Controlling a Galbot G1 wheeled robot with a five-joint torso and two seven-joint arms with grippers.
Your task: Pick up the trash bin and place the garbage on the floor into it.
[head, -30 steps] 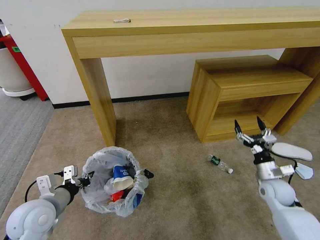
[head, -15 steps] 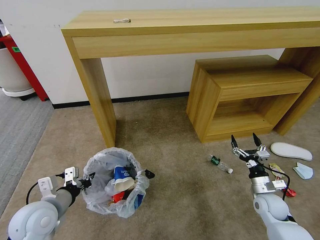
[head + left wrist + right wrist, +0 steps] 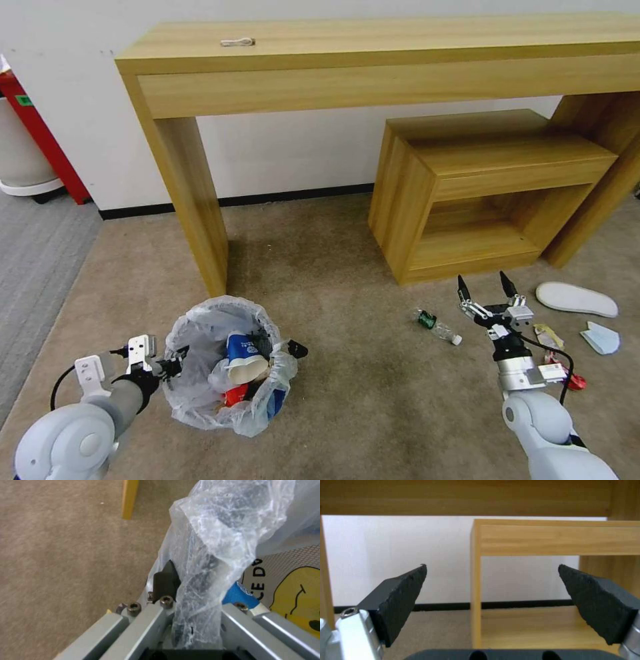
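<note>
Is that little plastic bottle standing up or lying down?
Lying down: the bottle rests flat on the carpet, cap end away from the bin.

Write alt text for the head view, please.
On beige carpet, the left tool grips the bag-lined trash bin, while the open right tool hovers beside a small bottle. A slipper, mask and wrappers lie farther right.

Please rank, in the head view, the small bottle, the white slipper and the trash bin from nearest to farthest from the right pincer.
1. Small bottle: on the carpet just to the left of the right pincer.
2. White slipper: on its right, farther out.
3. Trash bin: far left, held by the left pincer.
</note>
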